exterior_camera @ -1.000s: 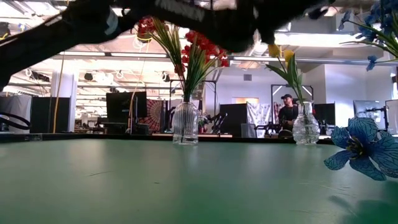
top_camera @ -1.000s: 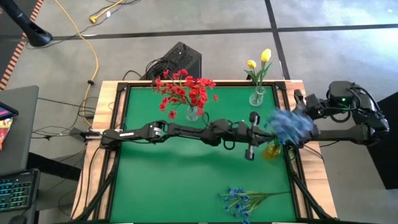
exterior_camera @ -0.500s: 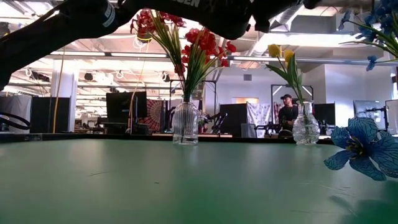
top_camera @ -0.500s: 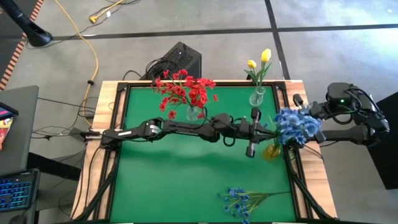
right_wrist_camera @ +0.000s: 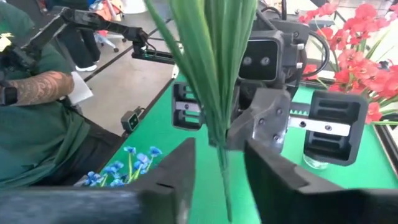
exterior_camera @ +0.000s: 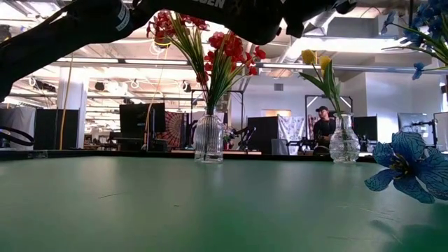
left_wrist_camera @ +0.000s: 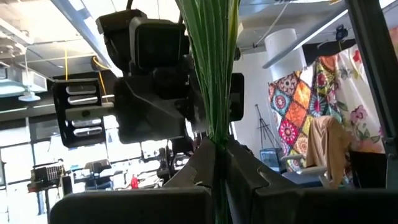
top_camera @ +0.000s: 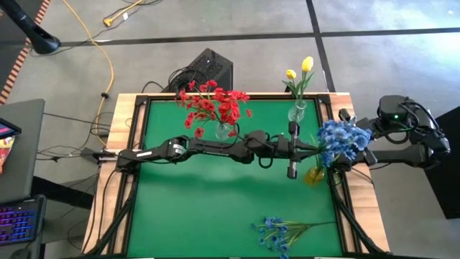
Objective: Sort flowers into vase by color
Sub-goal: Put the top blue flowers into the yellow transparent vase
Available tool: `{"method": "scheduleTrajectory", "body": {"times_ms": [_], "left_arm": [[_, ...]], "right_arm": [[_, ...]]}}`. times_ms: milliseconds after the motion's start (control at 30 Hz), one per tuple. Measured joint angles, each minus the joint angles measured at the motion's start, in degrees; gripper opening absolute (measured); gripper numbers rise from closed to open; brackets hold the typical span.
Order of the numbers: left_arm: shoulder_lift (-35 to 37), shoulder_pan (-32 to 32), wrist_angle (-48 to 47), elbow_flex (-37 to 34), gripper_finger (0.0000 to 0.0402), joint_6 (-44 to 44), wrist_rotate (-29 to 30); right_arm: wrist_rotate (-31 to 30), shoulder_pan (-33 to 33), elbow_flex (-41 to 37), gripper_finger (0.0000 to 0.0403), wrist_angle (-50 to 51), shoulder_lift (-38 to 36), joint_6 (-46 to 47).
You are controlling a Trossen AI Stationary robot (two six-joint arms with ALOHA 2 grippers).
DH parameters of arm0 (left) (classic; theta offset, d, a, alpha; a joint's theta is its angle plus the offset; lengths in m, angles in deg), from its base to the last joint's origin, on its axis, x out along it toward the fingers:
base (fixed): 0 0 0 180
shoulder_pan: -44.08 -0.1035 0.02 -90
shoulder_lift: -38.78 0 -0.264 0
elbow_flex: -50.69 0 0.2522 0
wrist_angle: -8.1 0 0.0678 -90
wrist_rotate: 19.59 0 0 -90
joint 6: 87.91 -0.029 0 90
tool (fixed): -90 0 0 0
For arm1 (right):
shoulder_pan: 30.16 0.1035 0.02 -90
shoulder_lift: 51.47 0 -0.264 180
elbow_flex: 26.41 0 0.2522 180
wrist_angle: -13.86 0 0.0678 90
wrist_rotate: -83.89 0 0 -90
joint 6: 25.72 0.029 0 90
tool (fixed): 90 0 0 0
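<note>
The left gripper [left_wrist_camera: 217, 163] reaches across to the right side of the green surface [top_camera: 208, 208], jaws clamped on the stems of the blue flowers [top_camera: 340, 142]. The right gripper [right_wrist_camera: 217, 165] meets it there, jaws apart around the same stems. Red flowers [top_camera: 212, 104] stand in a vase [top_camera: 223, 132] at the far middle, yellow flowers [top_camera: 300, 72] in another at far right. A blue spray [top_camera: 282, 232] lies near the front edge.

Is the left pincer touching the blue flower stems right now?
Touching. In the left wrist view the left pincer is shut on the blue flower stems, both fingers pressed against the bundle with no gap.
</note>
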Motion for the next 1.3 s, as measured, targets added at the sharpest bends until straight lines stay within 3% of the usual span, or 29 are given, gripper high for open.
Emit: {"method": "scheduleTrajectory", "body": {"times_ms": [233,533,767,1100,1300], "left_arm": [[-0.02,-0.09,-0.46,0.0,0.0002,-0.04,1.62],[-0.04,-0.28,-1.43,0.0,0.0002,-0.04,2.94],[-0.11,-0.42,-3.03,0.0,0.0002,0.02,5.22],[-0.13,-0.39,-3.54,0.0,0.0004,-0.07,6.04],[-0.13,-0.39,-4.99,0.0,0.0054,-2.66,6.48]], "right_arm": [[0.02,0.0,-1.93,0.0247,-4.5,1.32,0.02],[0.62,0.01,-2.56,0.0254,-5.54,1.89,-1.45],[0.55,0.02,-2.56,0.0214,-5.54,1.95,-2.99],[-1.17,-0.02,-2.56,0.01,-5.44,1.95,-3.02],[-2.94,0.0,-2.56,0.0046,-5.55,1.95,-2.43]]}}
